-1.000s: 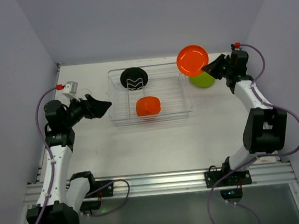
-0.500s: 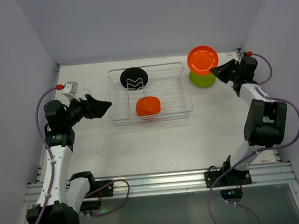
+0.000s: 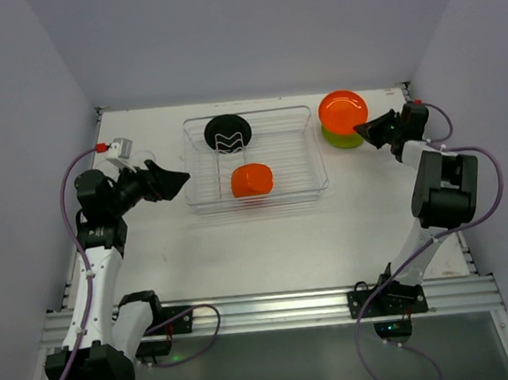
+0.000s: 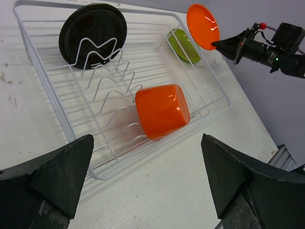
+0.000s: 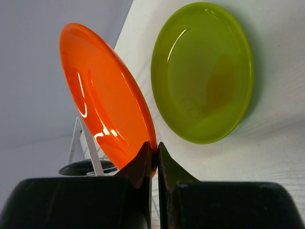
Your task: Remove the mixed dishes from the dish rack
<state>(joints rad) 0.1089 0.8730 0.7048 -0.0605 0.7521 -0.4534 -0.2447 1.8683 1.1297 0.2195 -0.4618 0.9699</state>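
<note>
The dish rack [image 3: 260, 205], a clear wire basket, stands at the table's back middle. A black plate [image 3: 227, 132] stands upright in its far left slots, and an orange cup [image 3: 251, 179] lies on its side in the middle. Right of the rack, my right gripper [image 3: 360, 129] is shut on the rim of the orange plate [image 5: 102, 95], which hangs tilted just above the lime green plate [image 5: 202, 71] lying flat on the table. My left gripper [image 3: 177, 179] hovers open left of the rack with nothing between its fingers [image 4: 52, 176].
Purple walls close in the table at the back and on both sides. The lime green plate [image 3: 346, 138] sits near the back right corner. White tabletop [image 3: 268, 251] stretches from the rack toward the arm bases.
My right gripper has carried the orange plate to the right and down, over the lime green plate. The left arm has not moved.
</note>
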